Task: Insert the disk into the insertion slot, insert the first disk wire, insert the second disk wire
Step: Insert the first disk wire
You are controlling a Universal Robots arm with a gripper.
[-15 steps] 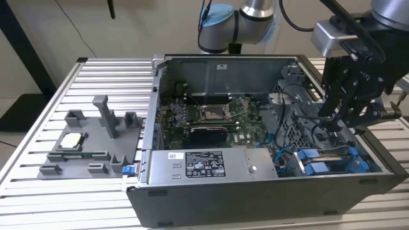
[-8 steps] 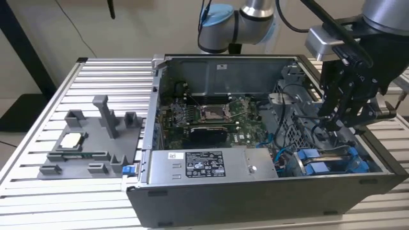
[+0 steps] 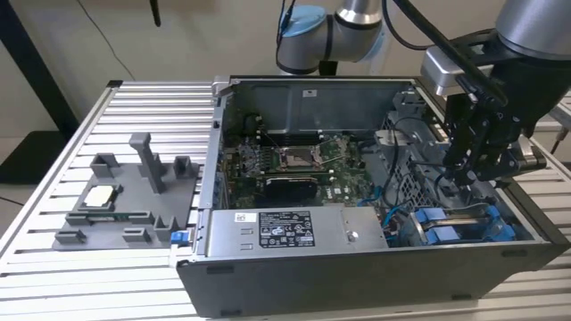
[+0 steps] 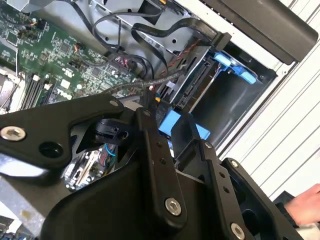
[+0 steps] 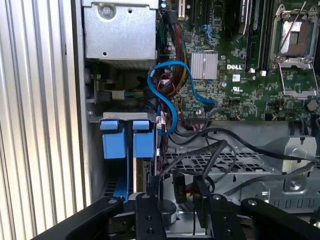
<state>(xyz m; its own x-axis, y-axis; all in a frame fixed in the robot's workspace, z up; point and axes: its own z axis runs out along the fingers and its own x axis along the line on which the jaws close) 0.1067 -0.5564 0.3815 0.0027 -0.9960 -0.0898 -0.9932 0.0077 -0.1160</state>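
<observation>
The disk's blue carrier (image 3: 455,224) sits inside the insertion slot (image 3: 515,221), the grey metal bay at the case corner on the exterior view's right. Its two blue tabs (image 5: 127,140) stand side by side in the first wrist view, and a blue corner (image 4: 176,122) appears in the second wrist view. My gripper (image 3: 466,175) hangs just above that bay. Its black fingers (image 5: 154,192) stand apart, and a black wire connector (image 5: 180,187) with coloured leads lies between them. Whether they touch it is unclear. A black cable (image 5: 215,147) loops to this connector. A blue cable (image 5: 167,100) curls above the tabs.
The open case holds a green motherboard (image 3: 295,164) and a grey labelled power-supply box (image 3: 295,231) along its front wall. A perforated metal cage (image 5: 225,165) lies beside the bay. A grey fixture tray (image 3: 125,200) with small parts rests on the slatted table (image 3: 53,267) at the exterior view's left.
</observation>
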